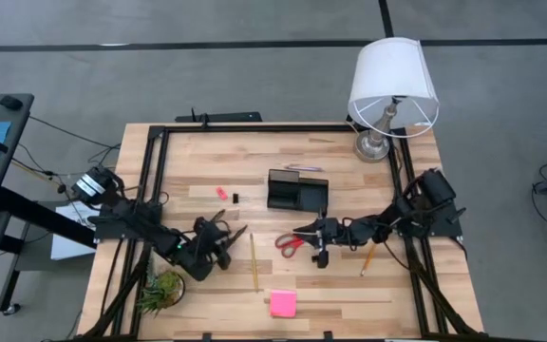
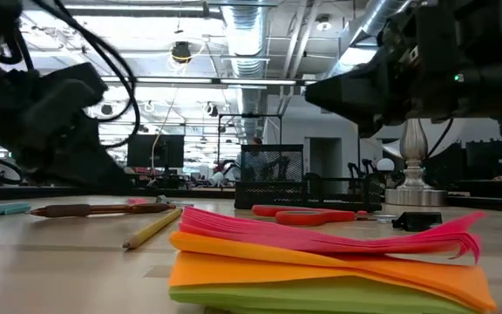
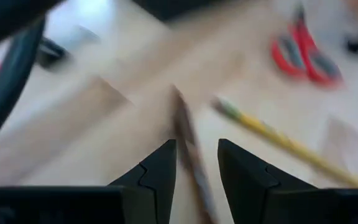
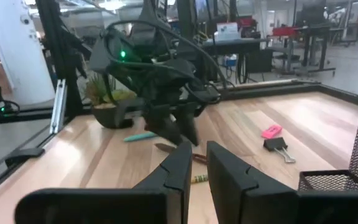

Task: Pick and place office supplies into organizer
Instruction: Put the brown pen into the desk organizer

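Two dark wedge-shaped fingers [image 3: 160, 171] of the left gripper [image 3: 194, 163] stood a little apart, straddling a slim dark pen [image 3: 190, 152] without pinching it; nothing was held. The risk, by the look of it, was plain: a round, smooth barrel on bare wood could roll or skid if one finger touched first, and a yellow pencil [image 3: 278, 140] lay just beside it, close enough to be knocked or caught as well.

Over by the organizer [image 1: 297, 191], a black wire-mesh tray with low walls at mid-table, the right gripper [image 1: 320, 255] hovered on the near side, beside the red-handled scissors [image 1: 290, 244]. Its fingers [image 4: 174, 167] showed only a narrow gap and carried nothing. Flat steel blades and looped plastic handles would give little to bite on, so a slip seemed likely there.

Both arms worked near each other in front of the organizer, so a clash was possible. A black binder clip [image 4: 277, 147] and a pink eraser [image 4: 271, 131] lay to the organizer's left; a soft, layered sticky-note pad [image 1: 283, 303] sat well in front of it.
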`<state>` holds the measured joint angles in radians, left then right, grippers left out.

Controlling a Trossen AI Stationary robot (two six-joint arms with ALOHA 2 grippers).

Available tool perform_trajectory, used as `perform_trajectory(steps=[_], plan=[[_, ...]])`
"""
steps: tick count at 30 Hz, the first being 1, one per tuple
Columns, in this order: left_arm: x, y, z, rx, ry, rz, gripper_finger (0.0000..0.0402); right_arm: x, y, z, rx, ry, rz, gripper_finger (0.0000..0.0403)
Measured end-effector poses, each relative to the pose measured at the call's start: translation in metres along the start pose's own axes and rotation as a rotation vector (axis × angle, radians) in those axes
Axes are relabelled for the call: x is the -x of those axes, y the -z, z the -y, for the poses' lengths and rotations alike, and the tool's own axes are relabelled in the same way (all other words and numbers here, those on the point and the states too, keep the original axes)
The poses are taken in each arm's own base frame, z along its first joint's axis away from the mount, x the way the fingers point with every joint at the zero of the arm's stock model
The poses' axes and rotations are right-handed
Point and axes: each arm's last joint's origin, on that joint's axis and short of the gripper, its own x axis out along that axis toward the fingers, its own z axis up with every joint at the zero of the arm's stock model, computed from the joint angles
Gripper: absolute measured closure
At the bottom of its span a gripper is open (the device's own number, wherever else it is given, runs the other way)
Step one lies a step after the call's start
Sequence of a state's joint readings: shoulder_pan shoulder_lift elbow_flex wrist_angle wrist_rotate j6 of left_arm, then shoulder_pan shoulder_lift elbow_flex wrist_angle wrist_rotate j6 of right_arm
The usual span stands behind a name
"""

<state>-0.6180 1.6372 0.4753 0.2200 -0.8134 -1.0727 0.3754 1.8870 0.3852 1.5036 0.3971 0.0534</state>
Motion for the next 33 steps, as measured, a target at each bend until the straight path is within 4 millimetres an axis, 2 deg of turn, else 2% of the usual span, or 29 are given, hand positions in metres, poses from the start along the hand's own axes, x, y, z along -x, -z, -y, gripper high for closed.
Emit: perform_trajectory(steps=[5, 9, 14, 24, 33], plan=[[0.008, -0.010, 0.011, -0.042, 0.081, -0.092, 0.0291, -0.002, -0.001, 0.005, -0.002, -0.029, 0.003, 0.0359], [0.016, -0.014, 0.008, -0.077, 0.007, -0.211, 0.0291, -0.004, -0.002, 0.011, -0.001, -0.010, 0.003, 0.0359], [0.023, -0.016, 0.010, -0.103, -0.078, -0.252, 0.0291, -0.006, -0.002, 0.016, -0.001, -0.045, 0.002, 0.0359], [0.027, -0.011, 0.012, -0.047, -0.055, -0.293, 0.0291, -0.009, -0.002, 0.023, -0.008, -0.082, -0.001, 0.0359], [0.014, 0.003, 0.014, -0.067, -0.080, -0.273, 0.0291, -0.009, -0.002, 0.023, -0.006, -0.081, -0.008, 0.0359]])
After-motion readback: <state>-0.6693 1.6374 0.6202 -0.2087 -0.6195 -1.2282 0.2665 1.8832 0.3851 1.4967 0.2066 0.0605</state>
